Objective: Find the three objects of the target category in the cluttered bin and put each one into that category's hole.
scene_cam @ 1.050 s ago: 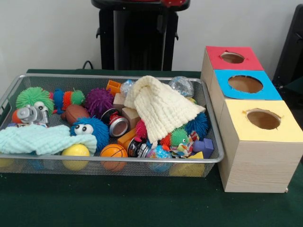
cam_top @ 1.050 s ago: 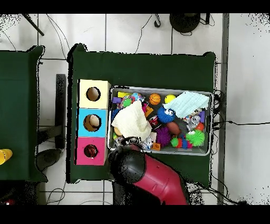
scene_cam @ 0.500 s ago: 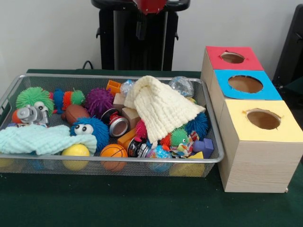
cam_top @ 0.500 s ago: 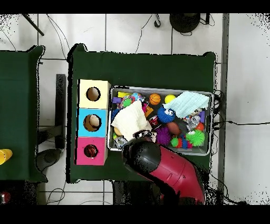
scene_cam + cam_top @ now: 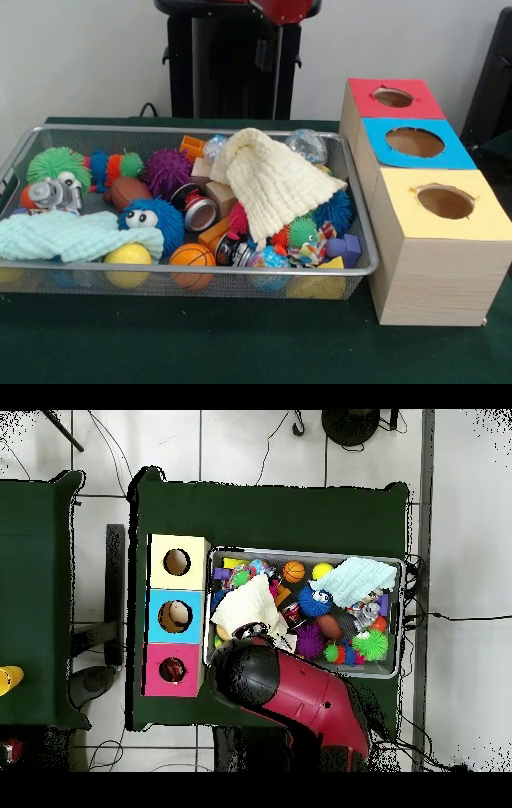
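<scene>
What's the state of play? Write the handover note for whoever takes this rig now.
Gripper: high above the bin's far side, open or shut unclear; nothing seen in it.
Bin: full of toys, with a cream cloth and a mint cloth draped over some.
Holes: red, blue, yellow, beside the bin.
Done: unclear; a pale object shows in the blue hole from overhead.
Left: search under the cloths, then sort.
</scene>
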Robot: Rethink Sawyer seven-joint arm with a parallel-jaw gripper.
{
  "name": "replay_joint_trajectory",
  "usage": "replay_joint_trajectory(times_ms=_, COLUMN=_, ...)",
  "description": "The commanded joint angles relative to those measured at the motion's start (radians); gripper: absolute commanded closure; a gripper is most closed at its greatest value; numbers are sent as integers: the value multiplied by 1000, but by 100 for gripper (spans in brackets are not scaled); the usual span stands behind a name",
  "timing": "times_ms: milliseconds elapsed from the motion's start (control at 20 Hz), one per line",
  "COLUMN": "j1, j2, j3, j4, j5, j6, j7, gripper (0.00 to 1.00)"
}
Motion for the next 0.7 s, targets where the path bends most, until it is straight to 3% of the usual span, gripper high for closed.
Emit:
replay_joint_trajectory(times_ms=50, j1=6, j2=-24, j3=85, j4=-38, j5=-62, j6=61, j7=-21, gripper=100)
replay_joint_trajectory(times_ms=700, j1=59, j2=-19, j3=68, j4=-58, j5=-59, j6=66, j7=25, gripper=100)
